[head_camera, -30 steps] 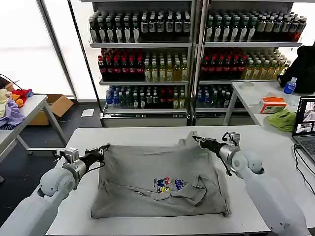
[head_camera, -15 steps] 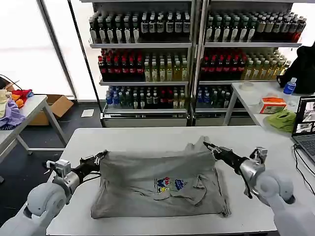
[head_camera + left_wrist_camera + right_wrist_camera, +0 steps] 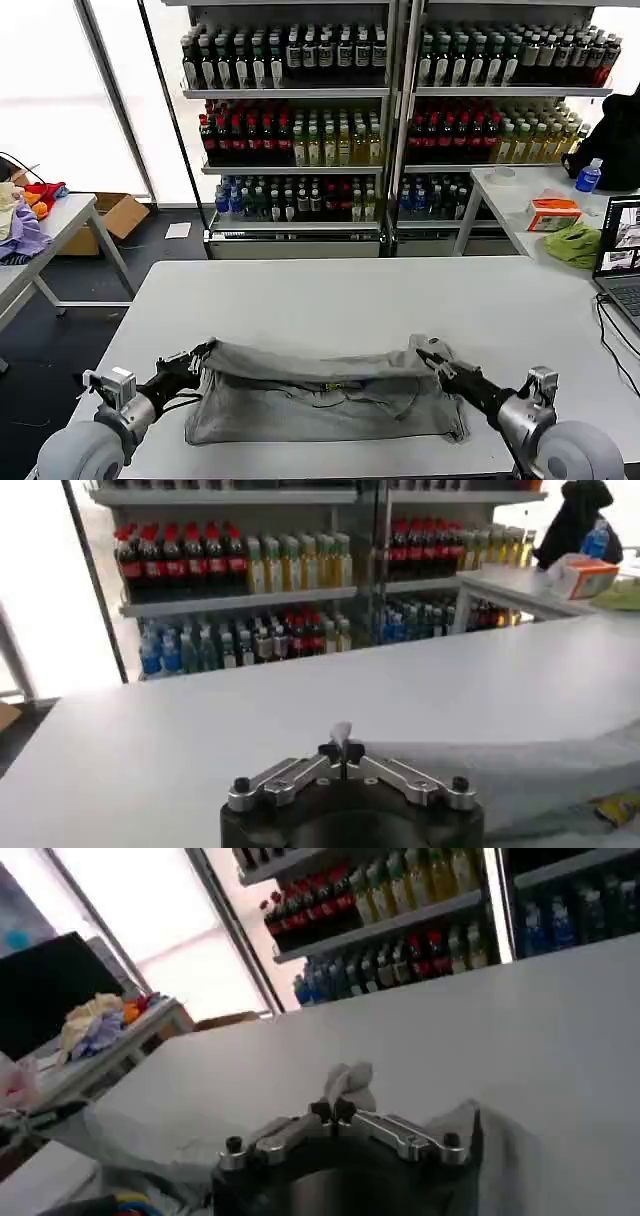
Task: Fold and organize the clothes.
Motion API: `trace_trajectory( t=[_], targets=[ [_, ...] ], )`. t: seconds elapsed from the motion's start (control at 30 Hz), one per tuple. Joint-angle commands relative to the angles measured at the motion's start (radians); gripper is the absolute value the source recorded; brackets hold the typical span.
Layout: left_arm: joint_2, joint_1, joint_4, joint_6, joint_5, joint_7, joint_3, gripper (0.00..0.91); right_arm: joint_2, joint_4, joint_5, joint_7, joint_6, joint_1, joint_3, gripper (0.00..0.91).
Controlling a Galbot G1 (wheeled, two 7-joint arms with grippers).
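Observation:
The light grey T-shirt [image 3: 320,395] lies on the white table [image 3: 330,295], its far half drawn over the near half into a long low band. My left gripper [image 3: 198,356] is shut on the shirt's far left corner, a tuft of grey cloth [image 3: 341,732] poking out between its fingertips. My right gripper [image 3: 428,352] is shut on the far right corner, where a grey tuft [image 3: 349,1082] sticks up past its tips. Both pinched corners hang a little above the near part of the shirt. A bit of the chest print [image 3: 612,807] shows in the left wrist view.
Drink shelves [image 3: 390,110] stand behind the table. A side table at the right carries a lime-green cloth [image 3: 573,243], an orange box [image 3: 553,212] and a laptop [image 3: 620,255]. Another table at the left holds lavender and yellow garments [image 3: 18,222]. A cardboard box [image 3: 118,215] sits on the floor.
Both grippers have pulled the shirt's far edge toward me, over the near half. The flat shirt with its print facing up has become a folded band.

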Motion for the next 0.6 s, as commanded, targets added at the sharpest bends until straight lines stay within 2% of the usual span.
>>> trace_trajectory(
  t=[0.03,0.27,0.37,0.47,0.5,0.53,0.57,0.6],
  targets=[
    [-0.035,0.197,-0.075,0.045,0.171,0.014,-0.01,0.907,0.022,0.023,-0.095,0.065,0.022,-0.108,0.015,0.907],
    [-0.055,0.211,-0.136,0.1,0.151,-0.042,-0.088,0.907,0.001,0.043,-0.09,0.016,0.138,-0.119,0.11,0.907],
    [-0.062,0.241,-0.177,0.108,0.146,-0.053,-0.163,0.907,-0.001,0.047,-0.153,-0.036,0.229,-0.128,0.158,0.907],
    [-0.078,0.282,-0.216,0.099,0.124,-0.09,-0.206,0.907,0.003,0.044,-0.227,-0.075,0.353,-0.134,0.183,0.907],
    [-0.096,0.298,-0.235,0.076,0.107,-0.136,-0.2,0.907,0.01,0.025,-0.288,-0.077,0.451,-0.133,0.18,0.907],
    [-0.108,0.308,-0.239,0.044,0.107,-0.154,-0.189,0.907,0.016,0.013,-0.325,-0.075,0.51,-0.132,0.175,0.907],
    [-0.139,0.326,-0.242,-0.033,0.133,-0.174,-0.158,0.907,0.031,-0.012,-0.352,-0.085,0.651,-0.131,0.166,0.907],
    [-0.176,0.353,-0.24,-0.101,0.181,-0.185,-0.114,0.907,0.045,-0.029,-0.377,-0.088,0.696,-0.133,0.164,0.907]
  ],
)
